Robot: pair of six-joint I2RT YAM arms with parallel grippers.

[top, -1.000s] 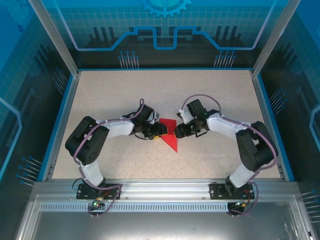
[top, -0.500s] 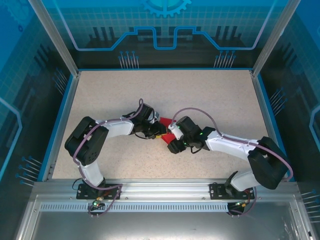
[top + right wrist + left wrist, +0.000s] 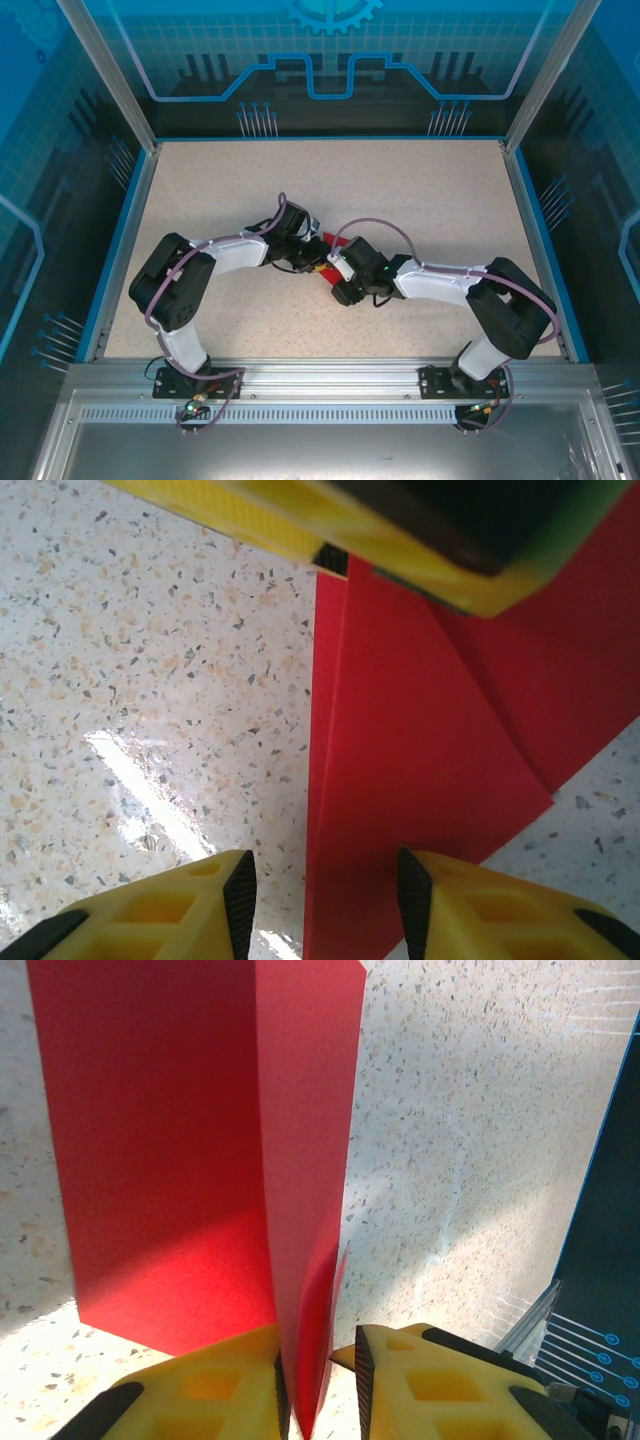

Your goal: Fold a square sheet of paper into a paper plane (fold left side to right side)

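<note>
No legible text, label, brand or number. The blue back panel bears only line graphics and a gear outline.

The flat, pale sandy tabletop has lots of tiny dark specks. A thin blue edge runs around it. See-through blue walls with light blue lines and a cog wheel drawn on them stand behind. Shiny silver metal posts hold them up. A silver metal rail lies along the near side. A bright white streak of light shines on the tabletop.
</note>
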